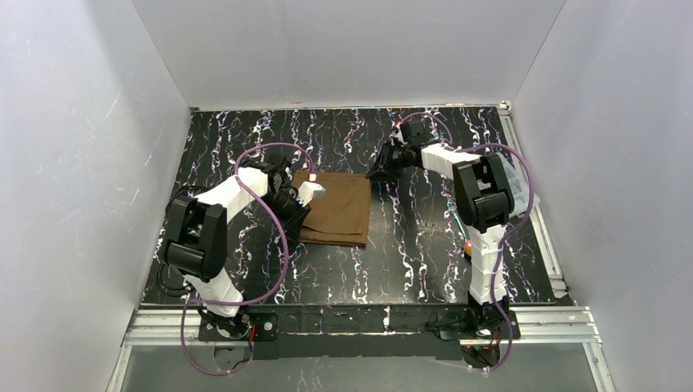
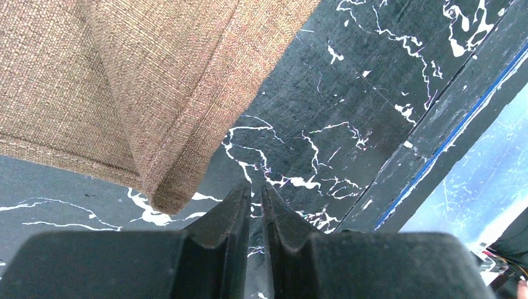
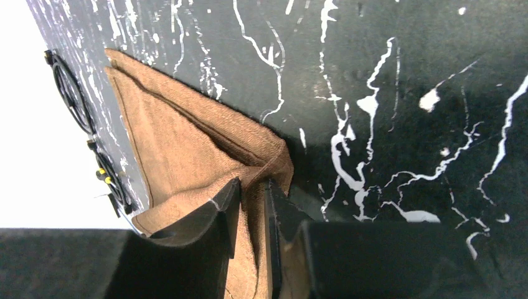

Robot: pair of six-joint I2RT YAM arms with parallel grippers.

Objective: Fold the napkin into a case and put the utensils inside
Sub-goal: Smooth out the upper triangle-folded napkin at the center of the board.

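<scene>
Right hand (image 3: 251, 187) pinches the napkin (image 1: 335, 208) at its 1 o'clock corner; the cloth lies partly folded, central on the tabletop (image 1: 425, 237). Left hand (image 2: 256, 190), nearly closed and empty, sits at 9 o'clock. Case unfinished, I judge; utensils not yet inside.

- Soft, even overhead light; faint shadows on the black, white-veined tabletop (image 1: 409, 253).
- Right wrist view: left edge blown out white.
- The brown woven napkin (image 2: 124, 75) looks sharp in the left wrist view.
</scene>
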